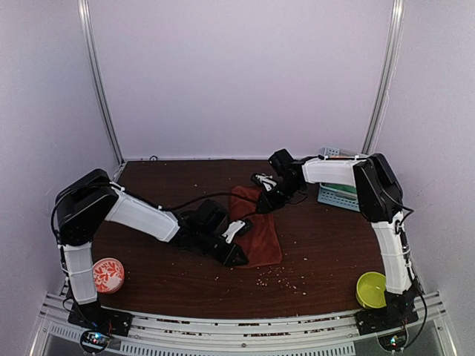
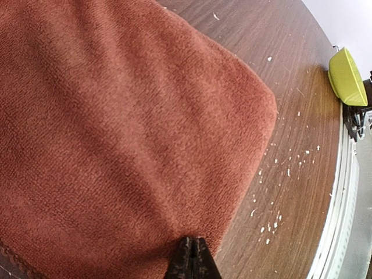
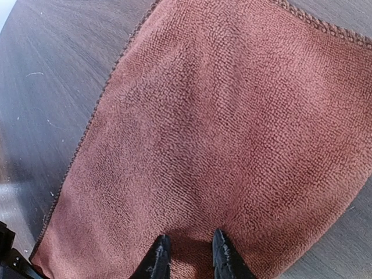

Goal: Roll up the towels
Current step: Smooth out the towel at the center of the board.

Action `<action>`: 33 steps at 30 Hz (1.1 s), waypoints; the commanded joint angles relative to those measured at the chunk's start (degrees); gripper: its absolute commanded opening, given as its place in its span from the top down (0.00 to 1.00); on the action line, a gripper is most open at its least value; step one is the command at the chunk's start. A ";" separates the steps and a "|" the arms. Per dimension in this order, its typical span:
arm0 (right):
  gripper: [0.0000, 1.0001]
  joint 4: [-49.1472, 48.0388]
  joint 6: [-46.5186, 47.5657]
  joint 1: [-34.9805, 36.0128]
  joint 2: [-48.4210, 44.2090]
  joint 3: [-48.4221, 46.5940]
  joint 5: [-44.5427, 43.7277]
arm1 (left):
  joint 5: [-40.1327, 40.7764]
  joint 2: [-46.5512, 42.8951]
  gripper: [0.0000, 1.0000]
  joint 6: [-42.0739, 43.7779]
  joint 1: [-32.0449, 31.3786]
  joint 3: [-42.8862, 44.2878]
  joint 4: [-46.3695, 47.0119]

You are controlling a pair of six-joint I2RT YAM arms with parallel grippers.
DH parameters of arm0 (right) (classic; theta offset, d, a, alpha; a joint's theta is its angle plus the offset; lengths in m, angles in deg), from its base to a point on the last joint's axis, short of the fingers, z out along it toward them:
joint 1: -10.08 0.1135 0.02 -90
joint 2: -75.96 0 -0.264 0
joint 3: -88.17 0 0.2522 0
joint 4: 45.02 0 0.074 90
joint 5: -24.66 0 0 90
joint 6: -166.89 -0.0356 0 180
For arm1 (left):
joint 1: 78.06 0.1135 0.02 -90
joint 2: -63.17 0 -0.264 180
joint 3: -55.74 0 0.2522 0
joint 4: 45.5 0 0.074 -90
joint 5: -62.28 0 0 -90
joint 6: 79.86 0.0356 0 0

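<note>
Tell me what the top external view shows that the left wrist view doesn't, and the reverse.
Only the top view: the right hand at the far end of the towel, a red patterned bowl and a teal basket. Only the left wrist view: the towel's fuzzy pile up close, and the left hand with its tips pressed together at the towel's edge. Both: the rust towel, the yellow-green bowl and crumbs scattered on the table.

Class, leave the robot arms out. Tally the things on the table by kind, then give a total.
Towels: 1, the rust-red towel
Bowls: 2, the red-and-white bowl and the yellow-green bowl
Baskets: 1, the teal basket
Total: 4
</note>
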 commanded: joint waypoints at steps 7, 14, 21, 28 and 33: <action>0.65 -0.62 7.35 -1.68 -17.17 -3.93 5.85 | 15.73 -11.82 0.87 14.50 -2.11 11.74 -13.44; 0.23 -8.80 14.89 -3.20 -37.89 4.81 -6.68 | 32.48 -21.64 0.15 26.67 -1.47 14.61 -13.18; 0.08 -11.68 17.54 -6.37 -44.74 21.15 2.16 | 20.06 -16.17 0.24 32.50 1.52 11.33 -10.07; 0.20 -0.88 28.93 -6.09 -48.11 32.75 9.30 | 8.26 -12.34 0.51 43.58 -1.20 10.49 -21.44; 0.29 0.22 30.61 -5.22 -49.57 40.51 9.45 | 8.18 -7.26 0.49 47.76 -3.38 12.33 -23.70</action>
